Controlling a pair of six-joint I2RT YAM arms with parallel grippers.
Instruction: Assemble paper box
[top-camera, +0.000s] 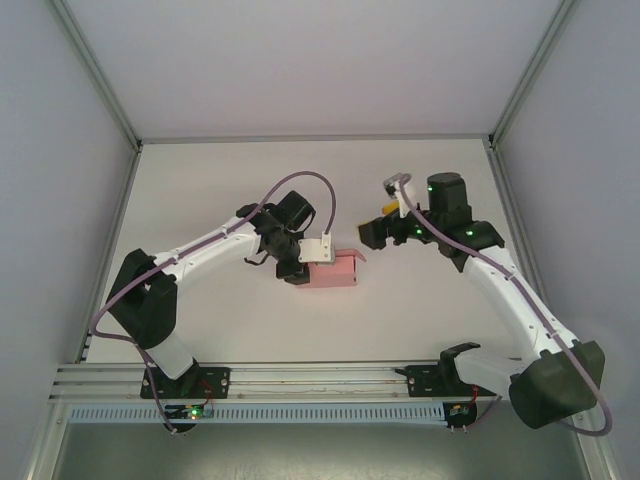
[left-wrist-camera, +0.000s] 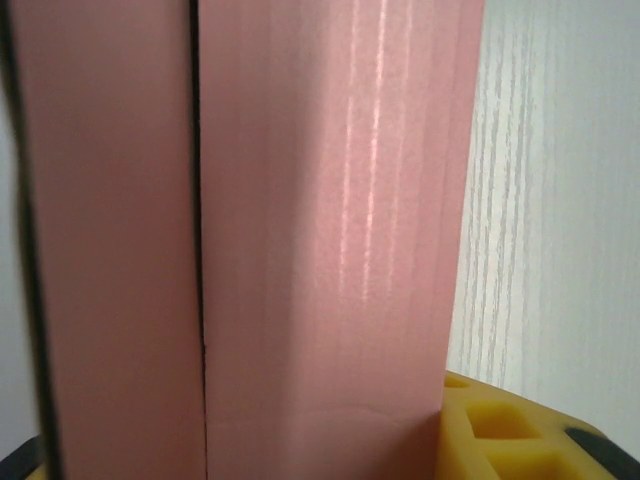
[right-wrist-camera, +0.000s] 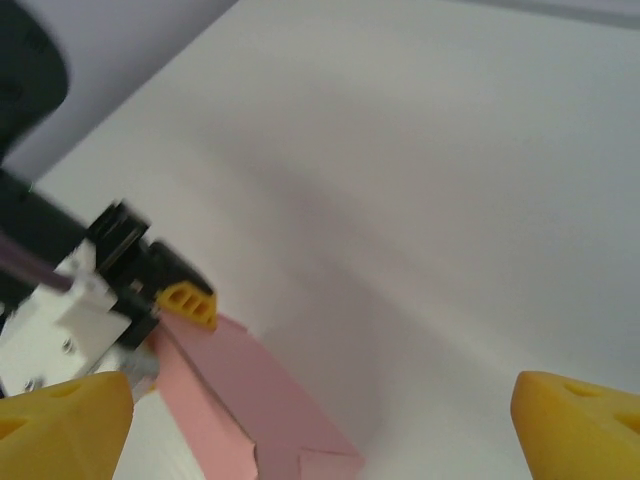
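I am steadying the box (top-camera: 335, 271) on the surface (top-camera: 230, 180), left claw (top-camera: 298, 268) clamped on it, keeping the wide-open, empty right claw (right-wrist-camera: 320, 430) free for folding.

No readable text or labels.

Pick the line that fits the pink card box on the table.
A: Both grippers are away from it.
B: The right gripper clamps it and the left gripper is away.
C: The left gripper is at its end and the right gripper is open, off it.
C: the left gripper is closed on the left end of the pink card box, while the right gripper has its fingers spread wide, off the card.
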